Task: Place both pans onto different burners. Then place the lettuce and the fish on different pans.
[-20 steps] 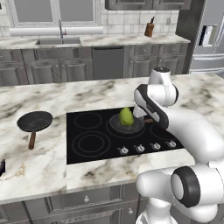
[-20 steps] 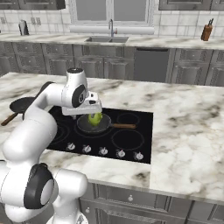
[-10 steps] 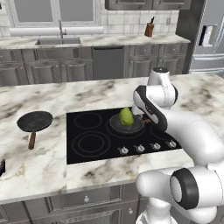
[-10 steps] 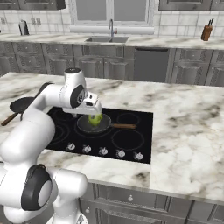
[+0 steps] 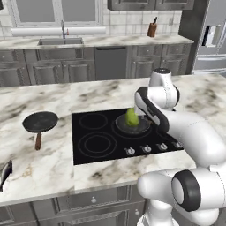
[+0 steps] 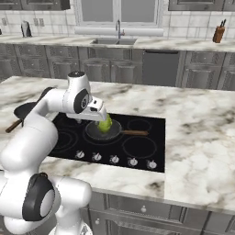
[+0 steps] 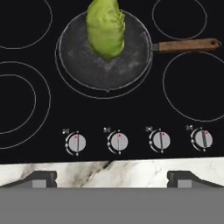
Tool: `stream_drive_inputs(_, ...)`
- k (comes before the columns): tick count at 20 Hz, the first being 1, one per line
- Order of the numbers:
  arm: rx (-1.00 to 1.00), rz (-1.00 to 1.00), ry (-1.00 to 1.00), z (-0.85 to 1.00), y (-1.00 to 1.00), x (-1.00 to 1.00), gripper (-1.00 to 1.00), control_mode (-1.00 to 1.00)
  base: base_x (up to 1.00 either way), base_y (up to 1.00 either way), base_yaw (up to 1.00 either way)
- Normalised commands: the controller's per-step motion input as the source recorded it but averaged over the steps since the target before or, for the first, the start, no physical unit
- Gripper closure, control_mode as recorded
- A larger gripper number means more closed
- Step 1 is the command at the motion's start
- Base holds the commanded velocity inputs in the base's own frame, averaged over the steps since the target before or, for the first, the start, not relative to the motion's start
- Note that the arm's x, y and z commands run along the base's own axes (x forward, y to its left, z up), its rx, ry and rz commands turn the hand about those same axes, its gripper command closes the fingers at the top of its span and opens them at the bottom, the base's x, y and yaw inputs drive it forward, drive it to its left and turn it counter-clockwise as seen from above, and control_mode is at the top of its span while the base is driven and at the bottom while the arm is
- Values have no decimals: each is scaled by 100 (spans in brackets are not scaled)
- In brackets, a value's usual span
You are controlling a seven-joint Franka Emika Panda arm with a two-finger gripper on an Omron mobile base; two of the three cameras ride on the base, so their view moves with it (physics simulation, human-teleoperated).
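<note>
Grey-cabinet kitchen w/ marble island counter (image 5: 53, 163) holding a glossy black glass cooktop (image 5: 88, 126).

Left base view: small yellow-green lettuce head (image 5: 130, 117) sits in a round dark frying pan (image 5: 132, 126) on a cooktop burner ring, just beside the white arm. 2nd dark pan w/ brown wooden handle (image 5: 39, 122) rests on marble left of the cooktop, well apart. Slim grey fish (image 5: 4, 173) at far left edge, partly cut off.

Right base view: two-finger gripper (image 6: 102, 118) hangs just over lettuce & pan; wooden handle points right.

Hand view: lettuce in upper part of pan, pan on centre ring. Fingertips (image 7: 41, 178) spread wide, holding nothing. Four silver knobs (image 7: 118, 141) below.
</note>
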Motion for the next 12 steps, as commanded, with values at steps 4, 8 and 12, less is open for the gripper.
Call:
stream_drive_inputs(4, 0, 0, 0, 0, 0, 0, -100, 100, -9, 64, 0)
stream_drive_inputs(8, 0, 0, 0, 0, 0, 0, -100, 100, -12, 64, 0)
stream_drive_inputs(12, 0, 0, 0, 0, 0, 0, -100, 100, -13, 63, 0)
